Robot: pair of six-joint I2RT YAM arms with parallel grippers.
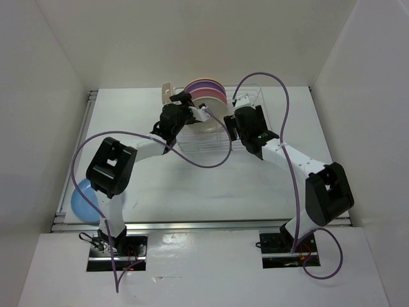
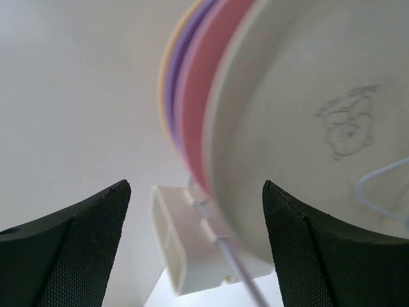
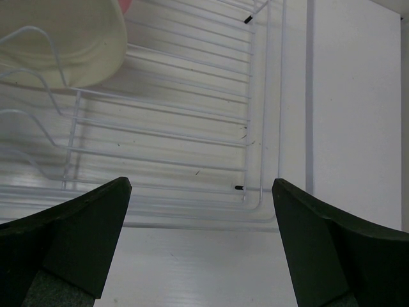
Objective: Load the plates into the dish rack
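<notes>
cream plate (image 2: 307, 96) upright in dish rack (image 3: 160, 133)

Four plates (image 1: 206, 89) upright in dish rack (image 3: 166, 135), far centre; fifth plate (image 1: 82, 199) near-left.

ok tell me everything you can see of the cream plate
The cream plate is round and shallow, smooth matte plastic by its look, with a faint line-drawn figure on the face that shows. It stands on edge in the dish rack, at the near end of the row, the pink plate close behind it. A white wire prong crosses its lower part. The open left gripper is at its rim; whether they touch cannot be told.
</notes>
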